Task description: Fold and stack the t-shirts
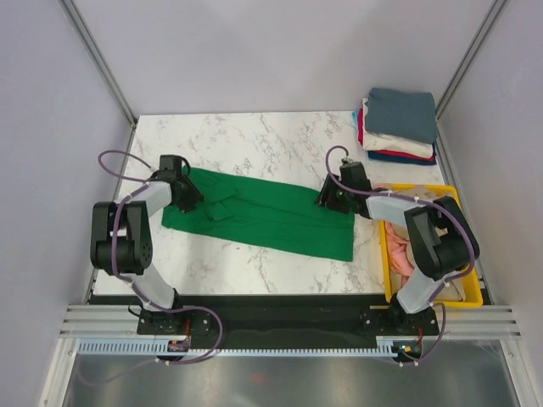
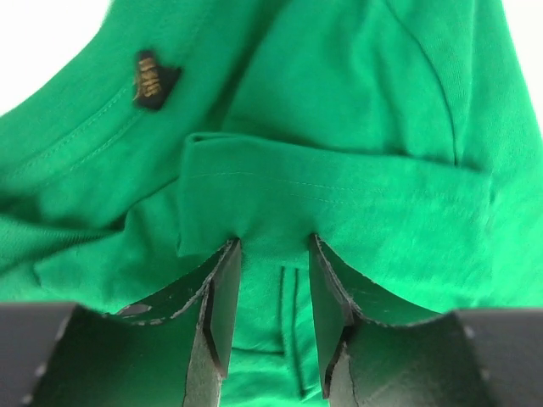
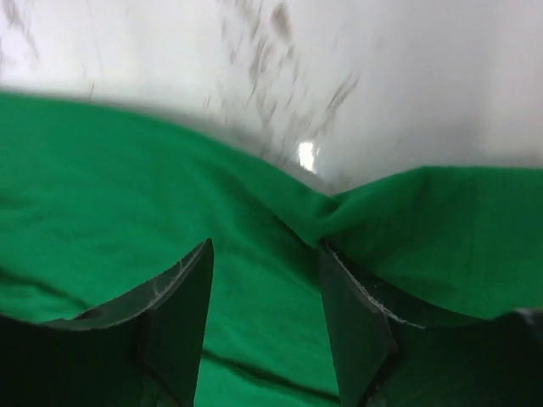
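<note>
A bright green t-shirt (image 1: 263, 216) lies as a long band across the middle of the marble table. My left gripper (image 1: 188, 197) is down at its left, collar end. In the left wrist view the gripper (image 2: 271, 246) is open, with a hemmed green fold (image 2: 339, 203) lying at the fingertips and the neck label (image 2: 153, 78) above. My right gripper (image 1: 327, 197) is moving over the shirt's back edge, near its right end. The right wrist view shows this gripper (image 3: 265, 246) open over the green cloth (image 3: 127, 212), its edge puckered at the right fingertip. A stack of folded t-shirts (image 1: 397, 125) sits at the back right.
A yellow bin (image 1: 475, 297) stands at the right edge of the table and holds crumpled pink and beige shirts (image 1: 399, 250). Bare marble table (image 1: 254, 140) shows behind the green shirt. Grey walls enclose the table on the left, back and right.
</note>
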Motion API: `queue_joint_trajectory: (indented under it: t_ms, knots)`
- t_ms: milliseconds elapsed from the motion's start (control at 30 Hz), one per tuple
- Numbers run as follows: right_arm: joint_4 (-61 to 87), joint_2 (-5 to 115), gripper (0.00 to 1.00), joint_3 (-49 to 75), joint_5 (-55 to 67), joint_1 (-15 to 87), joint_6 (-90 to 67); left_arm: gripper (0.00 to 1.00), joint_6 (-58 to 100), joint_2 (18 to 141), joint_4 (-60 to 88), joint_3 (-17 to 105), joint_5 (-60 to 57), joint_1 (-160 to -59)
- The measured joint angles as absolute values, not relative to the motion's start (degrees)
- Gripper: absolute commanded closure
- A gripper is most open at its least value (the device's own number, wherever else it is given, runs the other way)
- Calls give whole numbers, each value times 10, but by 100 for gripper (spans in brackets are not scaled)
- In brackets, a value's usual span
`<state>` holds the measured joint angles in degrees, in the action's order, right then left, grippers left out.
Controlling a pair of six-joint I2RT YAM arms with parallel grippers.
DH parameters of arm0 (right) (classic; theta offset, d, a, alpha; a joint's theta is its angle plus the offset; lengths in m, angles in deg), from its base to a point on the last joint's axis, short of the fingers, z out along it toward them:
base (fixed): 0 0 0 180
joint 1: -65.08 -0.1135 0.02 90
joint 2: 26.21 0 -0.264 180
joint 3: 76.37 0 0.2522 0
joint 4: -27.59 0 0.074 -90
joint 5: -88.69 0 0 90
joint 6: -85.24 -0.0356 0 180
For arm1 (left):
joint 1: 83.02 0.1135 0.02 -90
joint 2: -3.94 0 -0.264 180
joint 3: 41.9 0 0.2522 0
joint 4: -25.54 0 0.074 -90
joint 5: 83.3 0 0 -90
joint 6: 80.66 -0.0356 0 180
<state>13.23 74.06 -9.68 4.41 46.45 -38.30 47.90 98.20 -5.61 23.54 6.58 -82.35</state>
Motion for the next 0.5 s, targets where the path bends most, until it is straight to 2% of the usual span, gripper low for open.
queue_joint_trajectory:
  t_ms: [100, 167, 333, 433, 500]
  knots:
    - [171, 693, 37, -166, 51, 416, -439, 55, 486, 1044, -46, 305, 71, -834]
    - [204, 662, 35, -214, 53, 342, -488, 54, 487, 1095, -49, 368, 83, -857]
    - [229, 674, 34, -216, 79, 84, -580, 54, 470, 1270, -91, 632, 50, -945]
    - [200, 689, 32, -184, 94, 33, -595, 50, 431, 1387, -128, 854, 12, -1003]
    - [151, 687, 30, -153, 81, 34, -592, 47, 411, 1417, -153, 946, -13, -1031]
